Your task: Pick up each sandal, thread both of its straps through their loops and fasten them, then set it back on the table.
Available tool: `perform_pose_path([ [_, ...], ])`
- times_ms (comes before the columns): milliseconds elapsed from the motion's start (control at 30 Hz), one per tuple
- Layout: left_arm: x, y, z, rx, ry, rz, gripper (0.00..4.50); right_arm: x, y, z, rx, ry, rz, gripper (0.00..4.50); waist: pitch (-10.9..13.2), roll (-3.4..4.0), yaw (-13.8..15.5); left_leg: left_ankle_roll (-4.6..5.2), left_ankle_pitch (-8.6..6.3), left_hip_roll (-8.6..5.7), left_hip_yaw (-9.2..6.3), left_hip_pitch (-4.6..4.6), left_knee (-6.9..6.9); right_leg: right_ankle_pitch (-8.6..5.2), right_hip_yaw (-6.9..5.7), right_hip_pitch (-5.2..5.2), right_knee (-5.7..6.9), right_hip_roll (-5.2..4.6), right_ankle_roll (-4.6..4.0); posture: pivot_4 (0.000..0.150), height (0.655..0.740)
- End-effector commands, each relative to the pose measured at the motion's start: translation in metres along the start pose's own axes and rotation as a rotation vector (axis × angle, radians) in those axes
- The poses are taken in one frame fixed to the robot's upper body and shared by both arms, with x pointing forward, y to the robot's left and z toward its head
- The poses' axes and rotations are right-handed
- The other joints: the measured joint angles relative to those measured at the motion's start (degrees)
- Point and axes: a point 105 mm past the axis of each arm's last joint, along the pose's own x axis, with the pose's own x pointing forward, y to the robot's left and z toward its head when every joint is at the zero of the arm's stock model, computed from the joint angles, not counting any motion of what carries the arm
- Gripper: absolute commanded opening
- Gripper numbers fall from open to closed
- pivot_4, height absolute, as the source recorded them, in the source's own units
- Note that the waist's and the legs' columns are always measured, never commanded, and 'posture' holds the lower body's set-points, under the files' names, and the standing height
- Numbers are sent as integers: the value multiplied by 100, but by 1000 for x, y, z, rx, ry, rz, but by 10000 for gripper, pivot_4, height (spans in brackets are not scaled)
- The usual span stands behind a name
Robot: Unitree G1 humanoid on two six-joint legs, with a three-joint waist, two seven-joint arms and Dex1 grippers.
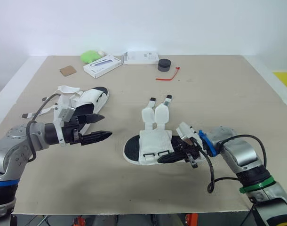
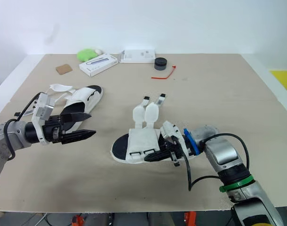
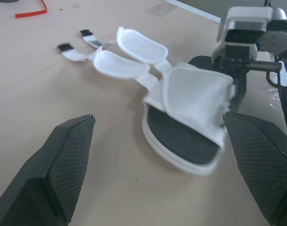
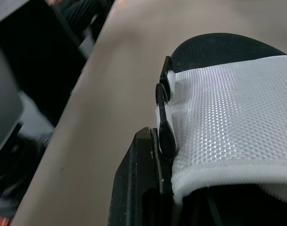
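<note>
Sandal (image 1: 154, 142) in right gripper (image 1: 174, 157)

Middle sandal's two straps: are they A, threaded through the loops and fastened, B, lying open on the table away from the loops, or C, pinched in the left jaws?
B: the straps of the middle sandal lie spread on the table, tips pointing away from its empty loops.

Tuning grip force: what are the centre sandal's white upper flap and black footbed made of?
White woven upper flap: likely synthetic mesh fabric, slight sheen; grid weave shows. Black footbed: matte, probably foam or rubber; no glare.
</note>
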Motion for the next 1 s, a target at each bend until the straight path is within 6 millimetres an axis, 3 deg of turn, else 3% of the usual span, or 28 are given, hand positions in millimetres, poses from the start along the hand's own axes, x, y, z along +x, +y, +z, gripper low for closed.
perform_pose_path([
  [33,9,-11,-4,30,30,-52,45000,3,-11,-3,-23,31,-40,321,0,0,0,0,0,0,0,0,0,0,0,0,0,0,0,1500,7400],
  [200,20,-20,-14,36,69,-109,45000,-1,-34,5,-15,-11,-133,321,0,-1,-12,-11,9,8,1,5,1,13,-1,0,1,8,-6,1500,7400],
  [433,27,-18,-13,38,65,-132,45000,-4,-39,10,-33,-10,-129,321,0,-1,14,-21,20,8,1,4,2,21,0,0,1,8,-1,1500,7400],
  [667,35,-17,-18,39,67,-155,45000,2,-35,2,-11,-19,-98,321,0,-1,15,-22,21,8,0,3,0,20,0,0,1,9,-1,1500,7400],
  [800,45,-4,-23,11,59,-122,45000,5,-40,1,-10,-26,-102,321,-1,-3,12,-22,21,9,-1,4,2,21,0,2,1,11,-1,1500,7400],
  [1000,57,5,-35,41,99,-148,19961,7,-39,3,-18,-35,-85,0,-2,-4,3,-23,24,26,-2,8,4,32,0,2,2,30,-12,1500,7400],
])
